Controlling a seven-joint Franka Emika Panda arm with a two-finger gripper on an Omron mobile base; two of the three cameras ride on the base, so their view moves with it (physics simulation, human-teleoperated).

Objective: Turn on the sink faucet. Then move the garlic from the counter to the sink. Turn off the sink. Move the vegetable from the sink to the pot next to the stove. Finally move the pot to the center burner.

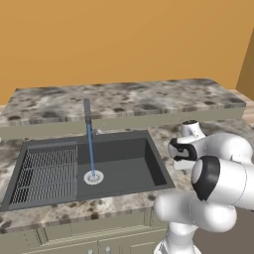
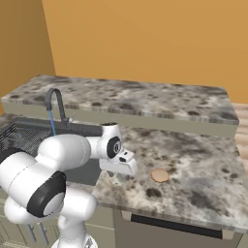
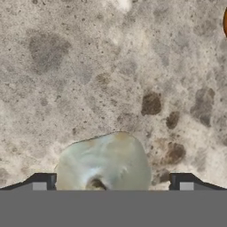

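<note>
Running, left base view: sink faucet (image 1: 88,116) streams water into sink (image 1: 119,163).
Right base view: hand (image 2: 119,178) low over counter (image 2: 193,169).
Hand view: garlic (image 3: 104,164) lies between wide-spread fingers (image 3: 186,182), ungripped.

Open counter (image 3: 66,66) all around the garlic (image 3: 104,162), bulb between the spread claw (image 3: 111,185) tips.
</note>
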